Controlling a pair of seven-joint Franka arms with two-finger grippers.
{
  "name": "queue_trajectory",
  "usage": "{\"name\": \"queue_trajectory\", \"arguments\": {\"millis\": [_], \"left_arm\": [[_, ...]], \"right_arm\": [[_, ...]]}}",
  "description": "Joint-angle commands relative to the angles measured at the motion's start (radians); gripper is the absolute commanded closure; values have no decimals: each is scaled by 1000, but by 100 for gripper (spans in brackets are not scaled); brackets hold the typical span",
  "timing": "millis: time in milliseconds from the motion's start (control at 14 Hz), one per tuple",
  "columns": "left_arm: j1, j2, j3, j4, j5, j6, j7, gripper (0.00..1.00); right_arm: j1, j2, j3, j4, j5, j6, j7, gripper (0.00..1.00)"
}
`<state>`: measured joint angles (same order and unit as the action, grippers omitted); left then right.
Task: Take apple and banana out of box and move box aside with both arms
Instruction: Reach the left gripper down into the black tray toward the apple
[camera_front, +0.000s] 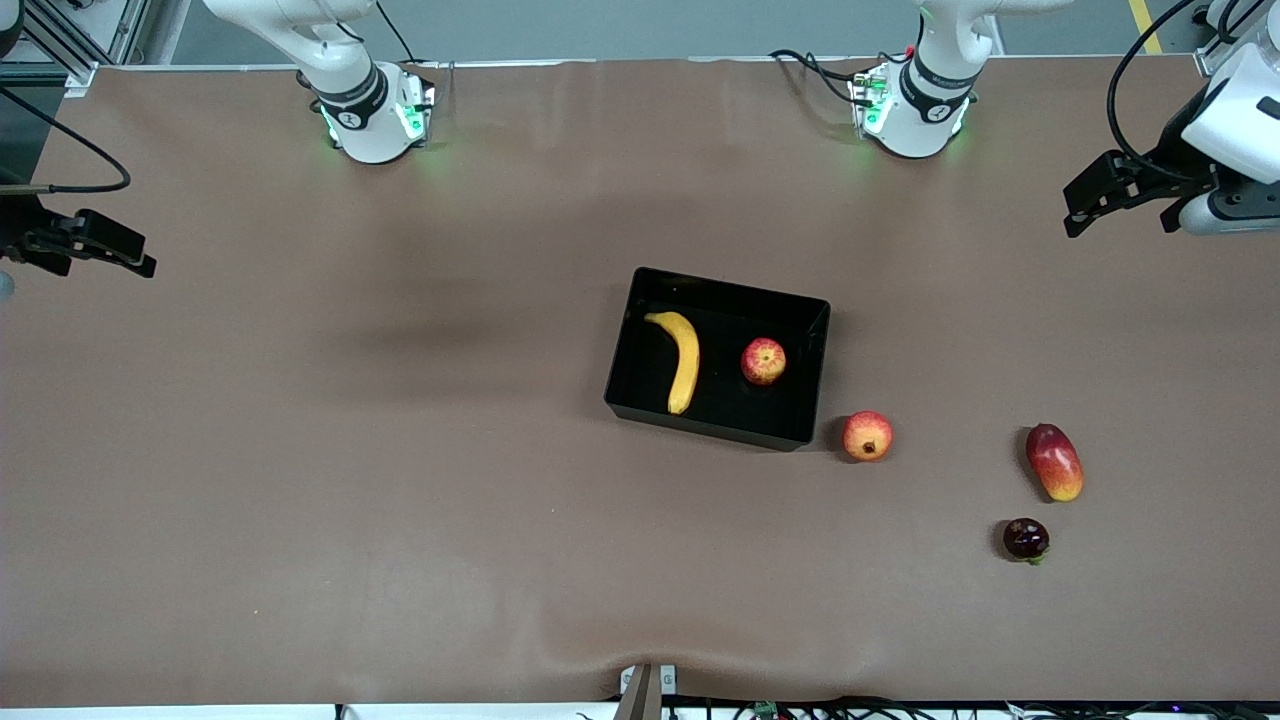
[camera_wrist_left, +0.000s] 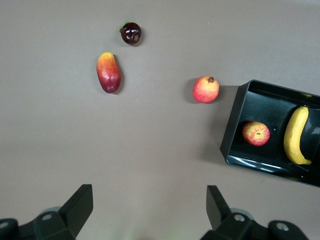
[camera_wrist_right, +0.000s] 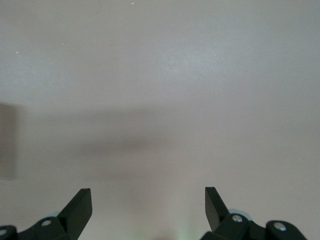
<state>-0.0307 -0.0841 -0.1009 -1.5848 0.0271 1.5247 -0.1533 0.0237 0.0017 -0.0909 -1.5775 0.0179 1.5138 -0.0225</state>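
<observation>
Fingers (camera_wrist_left: 80, 205) spread, empty; pomegranate (camera_front: 867, 436) beside box (camera_front: 640, 300).

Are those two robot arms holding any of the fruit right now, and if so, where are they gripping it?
Nothing is held. The left tool and right tool hang open at the table's ends; the banana and apple lie in the black box.

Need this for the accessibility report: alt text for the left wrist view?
A black box holds a banana and an apple. Three other fruits lie on the brown table. The open left gripper hangs over bare table.
</observation>
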Motion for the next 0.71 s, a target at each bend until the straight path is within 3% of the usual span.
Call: {"name": "queue_trajectory", "arguments": {"millis": [0, 429, 643], "left_arm": [[5, 10, 0, 25, -18, -18, -6, 0], [-1, 61, -3, 57, -15, -18, -15, 0], [-18, 99, -20, 51, -21, -18, -125, 0]], "right_arm": [[-2, 9, 2, 22, 2, -10, 13, 0], [-2, 9, 2, 22, 2, -10, 13, 0], [-1, 9, 2, 22, 2, -10, 13, 0]]}}
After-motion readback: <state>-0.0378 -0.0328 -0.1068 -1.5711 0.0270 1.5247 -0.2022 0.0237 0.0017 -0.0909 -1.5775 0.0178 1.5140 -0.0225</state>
